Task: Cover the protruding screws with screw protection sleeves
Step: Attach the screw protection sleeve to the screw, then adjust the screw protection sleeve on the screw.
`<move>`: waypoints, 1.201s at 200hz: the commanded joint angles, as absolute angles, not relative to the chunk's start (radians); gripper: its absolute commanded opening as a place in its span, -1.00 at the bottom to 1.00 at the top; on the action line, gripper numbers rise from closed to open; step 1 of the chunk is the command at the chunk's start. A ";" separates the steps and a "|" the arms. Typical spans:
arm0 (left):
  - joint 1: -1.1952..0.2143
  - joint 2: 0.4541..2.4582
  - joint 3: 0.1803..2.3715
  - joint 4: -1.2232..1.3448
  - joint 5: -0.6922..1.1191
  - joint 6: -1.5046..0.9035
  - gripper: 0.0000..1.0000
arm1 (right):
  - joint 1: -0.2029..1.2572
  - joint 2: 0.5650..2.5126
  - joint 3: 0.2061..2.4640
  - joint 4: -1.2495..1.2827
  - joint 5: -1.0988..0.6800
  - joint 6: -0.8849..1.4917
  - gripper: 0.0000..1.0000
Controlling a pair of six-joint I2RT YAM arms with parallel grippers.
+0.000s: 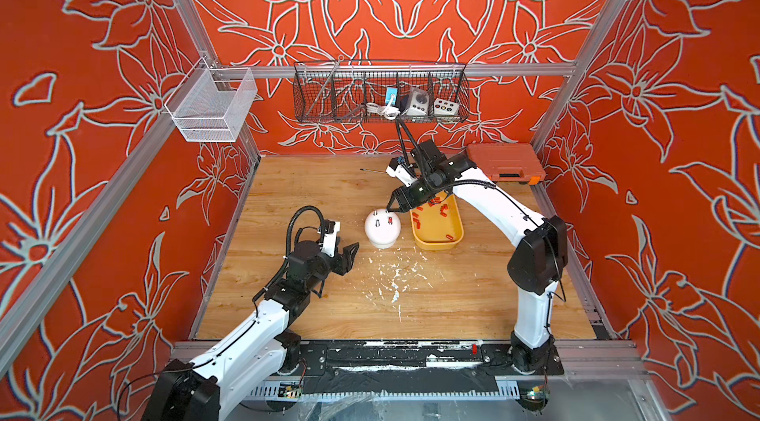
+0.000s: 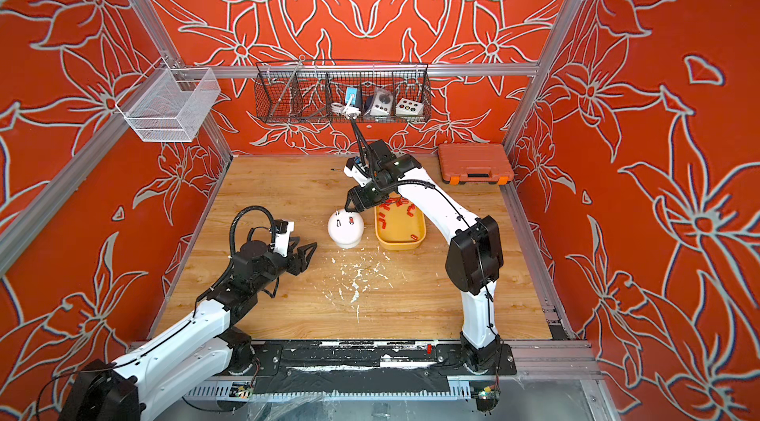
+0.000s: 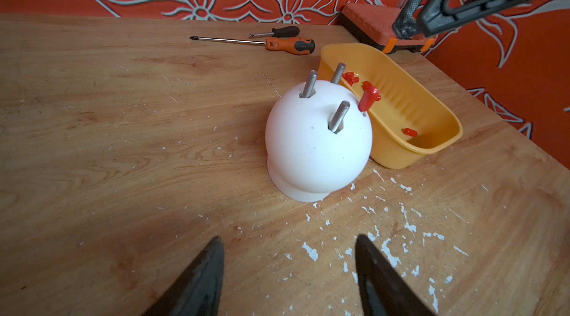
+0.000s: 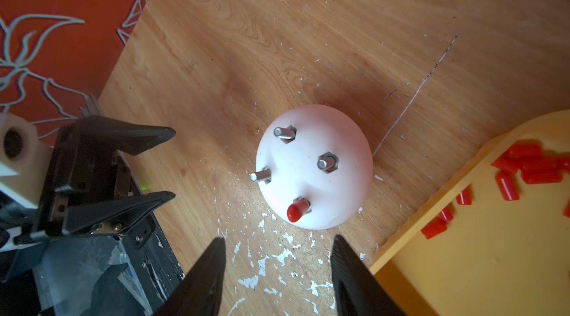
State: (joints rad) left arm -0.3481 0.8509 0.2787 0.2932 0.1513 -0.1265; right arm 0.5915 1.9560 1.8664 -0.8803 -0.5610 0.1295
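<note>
One down, three to go by the look of it. On the white dome (image 1: 382,230), sat about mid-frame in both top views, one red sleeve (image 4: 297,209) is seen pushed onto its screw. The other three protruding screws (image 4: 327,163) are left bare and splayed outward.

The right end effector (image 4: 279,239) is held over the dome's upper-right edge, jaws spread and nothing gripped, so the step in hand is judged to be the trip back for another cap. The spare screw protection sleeves (image 1: 432,206) are scattered in the yellow tray (image 1: 438,245), parked just right of the dome. The left end effector (image 3: 288,237) is likewise released and empty, lower left of the dome and apart from it.

Next, a single sleeve needs to be picked out and lined up over a tilted bare screw. The caps are bunched at the tray's upper end, so two could get grabbed at once.

Room isn't an issue. Only white flecks (image 1: 395,287) are found on the desk (image 1: 329,308) below the dome, and the screwdrivers (image 3: 290,44) and orange tool case (image 1: 506,162) are kept near its upper edge. The tray wall is the one edge to be cleared.
</note>
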 commanded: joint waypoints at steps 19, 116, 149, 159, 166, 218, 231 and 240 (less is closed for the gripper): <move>-0.353 0.857 0.300 0.313 0.159 -0.114 0.31 | 0.584 1.992 1.824 -0.812 -0.633 0.170 0.08; -0.353 0.899 0.311 0.330 0.181 -0.118 0.31 | 0.566 2.036 1.693 -0.715 -0.626 0.204 -0.03; -0.352 0.900 0.309 0.330 0.177 -0.118 0.31 | 0.569 2.016 1.689 -0.714 -0.632 0.214 -0.04; -0.353 0.899 0.311 0.330 0.177 -0.117 0.31 | 0.569 1.999 1.695 -0.719 -0.627 0.212 0.00; -0.352 0.898 0.311 0.328 0.178 -0.117 0.31 | 0.569 1.982 1.696 -0.722 -0.623 0.207 0.04; -0.353 0.822 0.311 0.289 0.142 -0.128 0.47 | 0.566 1.784 1.641 -0.697 -0.318 0.198 0.97; -0.353 0.765 0.310 0.278 0.119 -0.138 0.47 | 0.559 1.690 1.505 -0.540 -0.162 0.300 0.97; -0.352 0.721 0.306 0.276 0.083 -0.156 0.48 | 0.549 1.636 1.433 -0.507 -0.091 0.383 0.97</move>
State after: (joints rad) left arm -0.3481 0.8143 0.2787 0.2775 0.1444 -0.1337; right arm 0.5694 1.7782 1.5745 -0.6525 -0.3855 0.2314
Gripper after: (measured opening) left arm 0.736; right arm 0.986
